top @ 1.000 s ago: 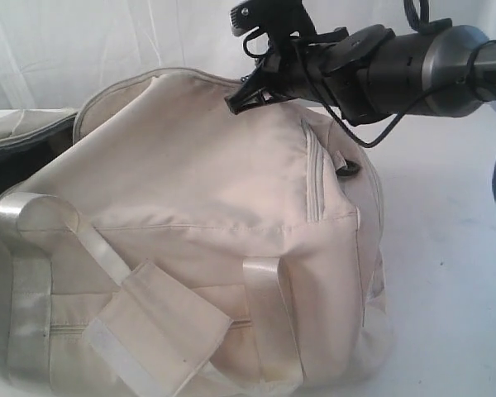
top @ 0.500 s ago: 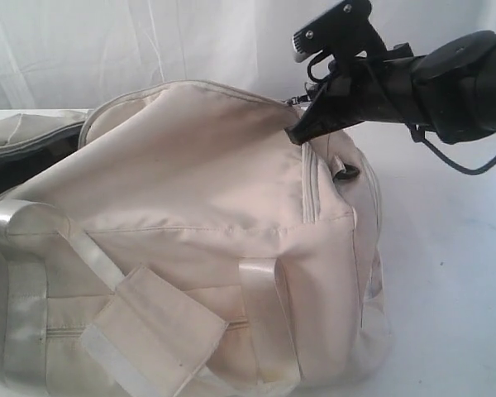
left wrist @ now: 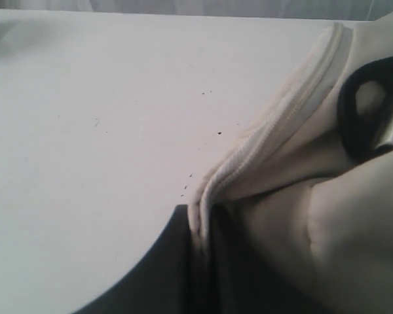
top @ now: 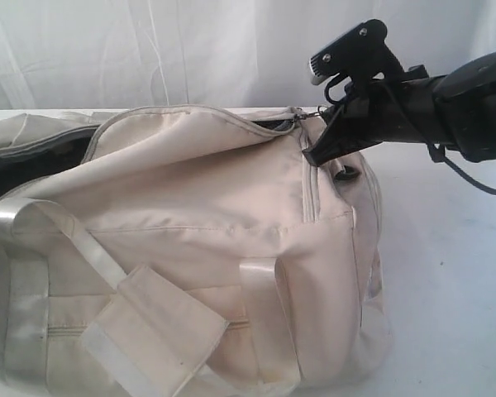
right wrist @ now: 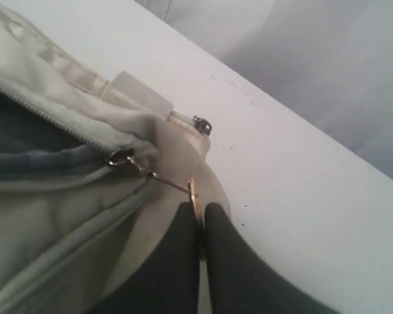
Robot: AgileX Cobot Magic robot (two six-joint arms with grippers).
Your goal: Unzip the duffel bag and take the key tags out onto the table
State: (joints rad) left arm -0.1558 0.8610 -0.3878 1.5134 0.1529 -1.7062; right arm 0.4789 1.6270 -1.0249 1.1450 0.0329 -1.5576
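Observation:
The cream duffel bag (top: 198,207) lies on the white table (top: 455,273), filling the front of the exterior view. Its top zipper stands open from the left end to near the right end, and dark lining (top: 33,157) shows inside. My right gripper (top: 310,159) is at the bag's right end, shut on the gold zipper pull (right wrist: 194,196), which hangs from the slider (right wrist: 121,157). My left gripper (left wrist: 200,219) is shut on the bag's zipper edge (left wrist: 275,131) next to a black plastic ring (left wrist: 367,104). The key tags are hidden.
Shiny webbing straps (top: 25,273) and a handle wrap (top: 153,331) drape over the bag's near side. A side-pocket zipper (top: 307,186) runs down the right end. White curtain hangs behind. Bare table (left wrist: 85,131) lies beyond the bag's end.
My right gripper has moved to the right and down with the zipper pull. The zipper opening has grown toward the bag's right end, and the bag's top has sunk.

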